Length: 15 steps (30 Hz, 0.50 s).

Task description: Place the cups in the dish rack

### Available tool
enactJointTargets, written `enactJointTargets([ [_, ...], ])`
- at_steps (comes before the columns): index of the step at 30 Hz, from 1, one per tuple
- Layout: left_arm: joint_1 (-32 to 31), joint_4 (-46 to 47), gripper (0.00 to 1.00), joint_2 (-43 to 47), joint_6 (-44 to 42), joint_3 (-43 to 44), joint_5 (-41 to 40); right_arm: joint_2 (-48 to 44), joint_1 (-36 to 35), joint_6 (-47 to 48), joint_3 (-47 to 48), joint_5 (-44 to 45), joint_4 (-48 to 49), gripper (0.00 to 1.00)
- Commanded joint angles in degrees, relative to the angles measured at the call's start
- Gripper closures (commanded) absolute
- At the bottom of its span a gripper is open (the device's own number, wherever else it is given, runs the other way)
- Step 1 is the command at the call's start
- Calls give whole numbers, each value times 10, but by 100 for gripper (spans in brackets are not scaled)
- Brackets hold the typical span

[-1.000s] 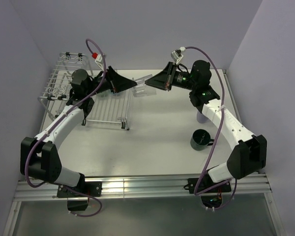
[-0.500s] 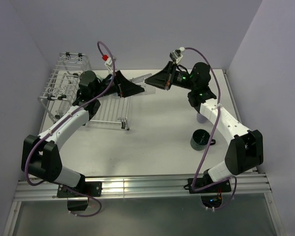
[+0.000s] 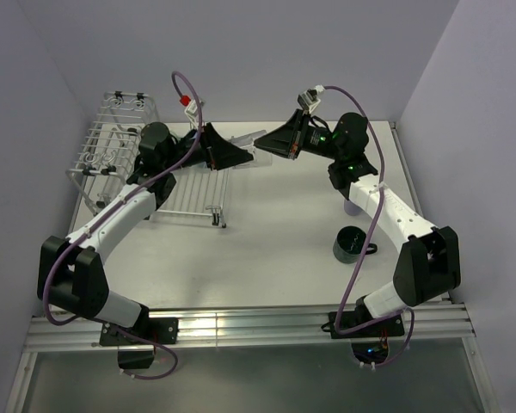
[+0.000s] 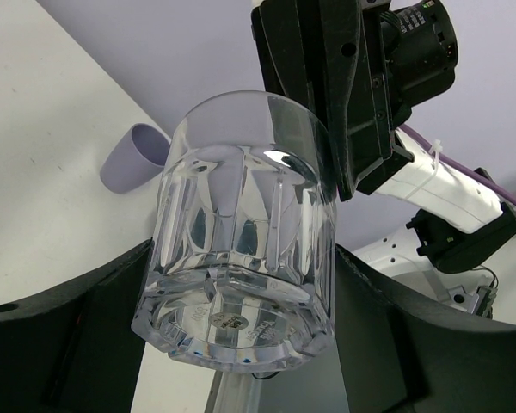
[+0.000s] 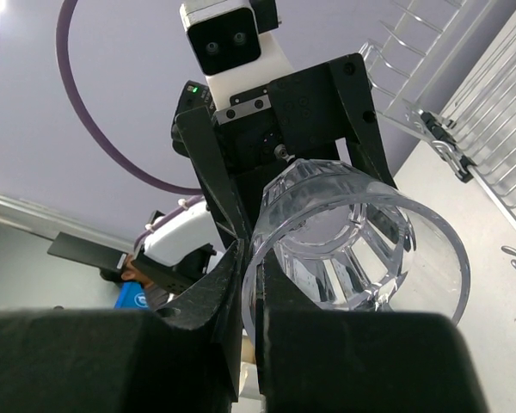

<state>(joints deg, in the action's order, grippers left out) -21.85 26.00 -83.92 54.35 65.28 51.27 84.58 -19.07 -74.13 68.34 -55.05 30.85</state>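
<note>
Over the table (image 3: 275, 245), left claw (image 4: 241, 284) grips the clear glass (image 4: 245, 172) low; right claw (image 5: 251, 275) pinches its rim.

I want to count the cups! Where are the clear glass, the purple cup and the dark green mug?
clear glass (image 4: 241, 249), left wrist view, its ribbed side.
lavender cup (image 4: 136, 159), left wrist view, its side.
dark green mug (image 3: 351, 243), top external view, its inside.

Legible text, brands, numbers, signs: none in any view.
Item: clear glass (image 4: 241, 249), with a small embossed mark at the centre of its base, left wrist view. The characters are too blurred and small to read.
</note>
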Motion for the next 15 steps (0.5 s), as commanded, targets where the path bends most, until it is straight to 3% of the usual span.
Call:
enactJointTargets([
  [1, -1, 6, 100, 18, -11, 41, -9, -8, 3, 10, 1, -5, 30, 99],
  [4, -1, -49, 100, 28, -46, 58, -27, -13, 6, 28, 0, 6, 4, 79],
  [5, 0, -66, 100, 36, -66, 63, -35, -19, 6, 39, 3, 12, -11, 67],
  [8, 0, -136, 100, 51, -102, 85, -60, -34, 14, 92, 14, 42, -87, 53],
  [15, 5, -305, 100, 66, -174, 151, -134, -71, 40, 179, 22, 114, -213, 48],
])
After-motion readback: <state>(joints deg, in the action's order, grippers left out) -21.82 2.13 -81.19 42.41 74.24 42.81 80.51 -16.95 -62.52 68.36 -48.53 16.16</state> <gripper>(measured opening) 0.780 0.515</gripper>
